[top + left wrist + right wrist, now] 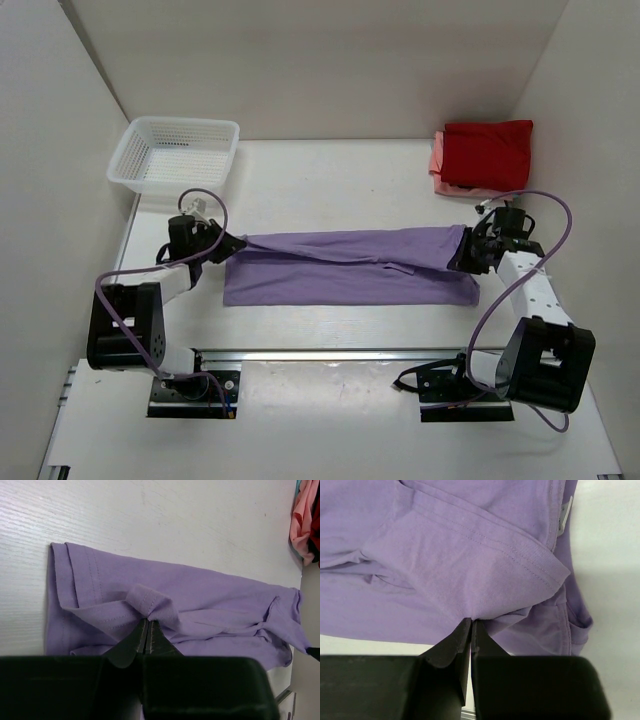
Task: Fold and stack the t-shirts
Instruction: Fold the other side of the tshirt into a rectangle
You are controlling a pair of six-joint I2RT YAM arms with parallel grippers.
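Soft, light, limp lavender cloth t-shirt (350, 268) lies stretched between left fingers (131, 642) and right fingers (451, 645), each pair clenched on a bunched edge fold at its tips, likely the best hold.

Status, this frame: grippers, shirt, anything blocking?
Left gripper and right gripper shut on lavender t-shirt, one each end. Shirt stretched out, part folded. Red t-shirt, pink t-shirt, basket clear of it.

White table (330, 180), wood-grain surface, walled on three sides. Lying directly on it: a lavender t-shirt (340, 275) folded into a long band across the middle, its rear layer partly lifted off the surface; a white lattice basket (170, 184) at the far left corner; a salmon pink t-shirt (438, 165) at the far right corner, folded, with a red t-shirt (488, 152) on top. A metal rail (330, 355) crosses the near edge.
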